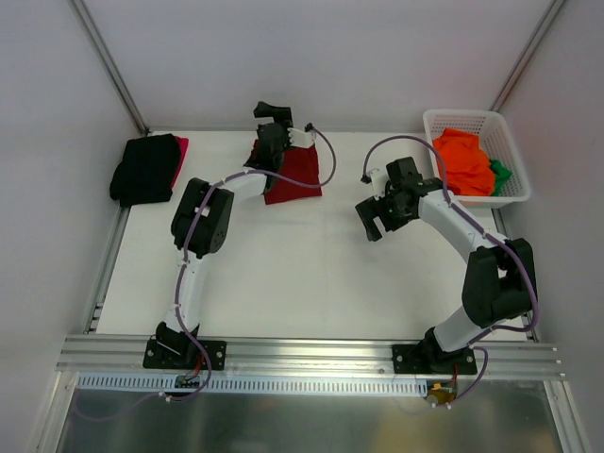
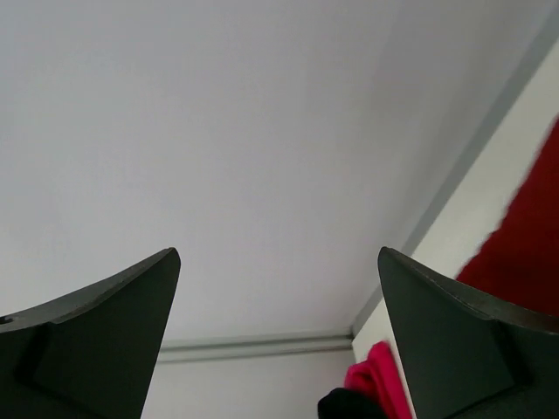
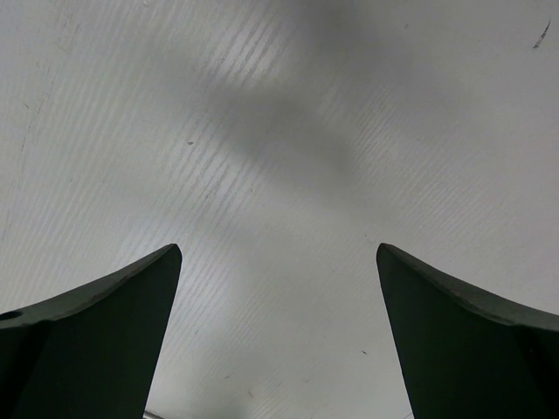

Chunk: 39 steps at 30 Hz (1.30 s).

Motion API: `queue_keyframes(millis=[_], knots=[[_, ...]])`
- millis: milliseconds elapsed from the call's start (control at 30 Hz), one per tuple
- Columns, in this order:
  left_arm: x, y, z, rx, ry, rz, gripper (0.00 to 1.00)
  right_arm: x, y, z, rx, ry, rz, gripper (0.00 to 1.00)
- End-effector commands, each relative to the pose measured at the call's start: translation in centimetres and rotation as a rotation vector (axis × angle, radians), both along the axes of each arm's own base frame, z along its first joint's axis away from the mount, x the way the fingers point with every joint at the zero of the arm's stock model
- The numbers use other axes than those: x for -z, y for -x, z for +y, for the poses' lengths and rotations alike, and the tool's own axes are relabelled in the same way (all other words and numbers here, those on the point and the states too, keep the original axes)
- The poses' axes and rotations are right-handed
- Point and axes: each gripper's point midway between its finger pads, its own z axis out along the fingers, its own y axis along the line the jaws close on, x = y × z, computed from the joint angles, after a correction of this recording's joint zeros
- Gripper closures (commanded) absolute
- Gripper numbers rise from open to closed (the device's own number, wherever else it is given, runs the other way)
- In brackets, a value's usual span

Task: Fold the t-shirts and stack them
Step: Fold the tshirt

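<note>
Across the white surface (image 1: 302, 283), two arms reach out from its near edge. The left arm (image 1: 203, 222) stretches to the far side, well to the left of the white lattice basket (image 1: 461, 117). The right arm (image 1: 491, 274) bends back toward the middle, nearer than the basket and a little to its left. The basket itself stands against the far right corner. Farthest from the basket, at the opposite far corner, a black t-shirt (image 1: 144, 170) lies folded on top of a bright red t-shirt (image 1: 180, 156), whose edge shows only along the side that faces the basket. Between that stack and the basket, a dark red t-shirt (image 1: 294, 175) lies flat in a rough rectangle on the surface, partly under the left arm's wrist; whether the arm touches the cloth cannot be told. Inside the basket an orange t-shirt (image 1: 462, 160) is heaped, with a green t-shirt (image 1: 499, 173) tucked against the basket's right wall beside it. The left hand (image 1: 276, 118) is raised above the far edge of the dark red t-shirt and is spread wide, with the back wall showing between its fingers. The right hand (image 1: 378, 226) hangs over bare surface left of the basket, near side, also spread wide and gripping nothing.
</note>
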Motion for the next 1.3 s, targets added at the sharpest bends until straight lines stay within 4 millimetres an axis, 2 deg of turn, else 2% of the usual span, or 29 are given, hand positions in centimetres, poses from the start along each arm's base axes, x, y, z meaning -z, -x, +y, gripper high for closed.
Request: queue_keyframes(millis=[0, 100, 133, 200, 233, 267, 333, 400, 433, 467, 533, 600, 700, 733, 800, 833, 900, 933, 1033, 1100, 1133, 1167, 1267], knots=[[-3.3, -1.8, 4.8, -0.090, -0.005, -0.101, 0.01, -1.3, -0.1, 0.1, 0.007, -0.020, -0.039, 0.01], [0.2, -3.8, 6.4, -0.119, -0.041, -0.058, 0.01, -1.2, -0.1, 0.2, 0.007, -0.024, -0.035, 0.01], [2.8, -5.0, 7.4, -0.137, -0.081, -0.029, 0.01, -1.2, -0.1, 0.2, 0.007, -0.023, -0.033, 0.01], [5.2, -6.0, 8.2, -0.154, -0.162, -0.011, 0.01, -1.3, -0.1, 0.2, 0.007, -0.026, -0.035, 0.01], [7.8, -6.8, 8.6, -0.162, -0.200, 0.014, 0.01, -1.3, -0.1, 0.2, 0.007, -0.026, -0.034, 0.01], [9.0, -7.1, 9.0, -0.168, -0.228, 0.025, 0.01, -1.3, 0.0, 0.2, 0.007, -0.026, -0.035, 0.01], [11.3, -7.1, 9.0, -0.162, -0.273, 0.061, 0.01, -1.4, 0.0, 0.1, 0.007, -0.024, -0.038, 0.01], [12.4, -6.4, 8.7, -0.148, -0.274, 0.111, 0.01, -1.5, 0.0, -0.1, 0.012, -0.022, -0.042, 0.01], [11.9, -6.1, 8.5, -0.141, -0.260, 0.117, 0.01, -1.5, 0.0, 0.0, 0.011, -0.024, -0.044, 0.01], [13.1, -5.4, 8.5, -0.136, -0.269, 0.148, 0.01, -1.6, -0.1, 0.0, 0.010, -0.025, -0.044, 0.01], [14.2, -4.7, 8.6, -0.134, -0.302, 0.174, 0.01, -1.6, -0.1, 0.1, 0.010, -0.029, -0.043, 0.01], [13.5, -4.8, 8.8, -0.142, -0.311, 0.132, 0.01, -1.7, -0.1, 0.2, 0.008, -0.036, -0.042, 0.01], [10.9, -5.6, 8.8, -0.173, -0.263, 0.085, 0.01, -1.7, 0.0, 0.2, 0.009, -0.038, -0.041, 0.01], [8.0, -6.0, 8.6, -0.185, -0.194, 0.041, 0.01, -1.7, 0.0, 0.2, 0.010, -0.036, -0.042, 0.01], [5.1, -6.2, 8.1, -0.189, -0.127, 0.002, 0.01, -1.6, 0.0, 0.1, 0.010, -0.034, -0.039, 0.01], [2.7, -6.1, 7.4, -0.182, -0.106, -0.035, 0.01, -1.6, 0.0, 0.2, 0.010, -0.036, -0.040, 0.01], [-0.9, -6.1, 6.5, -0.174, -0.076, -0.114, 0.01, -1.6, 0.0, 0.2, 0.011, -0.036, -0.040, 0.01], [-3.1, -5.8, 5.4, -0.160, -0.060, -0.155, 0.01, -1.6, 0.0, 0.2, 0.010, -0.036, -0.038, 0.01], [-6.4, -4.9, 3.5, -0.130, -0.044, -0.239, 0.01, -1.5, 0.0, 0.2, 0.010, -0.034, -0.037, 0.01], [-6.8, -4.1, 1.3, -0.091, -0.041, -0.253, 0.01, -1.6, -0.1, 0.1, 0.013, -0.032, -0.040, 0.01], [-6.5, -3.6, 0.5, -0.070, -0.042, -0.252, 0.01, -1.6, 0.0, 0.2, 0.010, -0.032, -0.038, 0.01], [-6.1, -3.0, -1.2, -0.037, -0.042, -0.249, 0.01, -1.6, -0.1, 0.1, 0.014, -0.031, -0.040, 0.01], [-4.5, -2.0, -3.6, 0.009, -0.057, -0.237, 0.01, -1.7, -0.1, -0.1, 0.016, -0.024, -0.049, 0.01]])
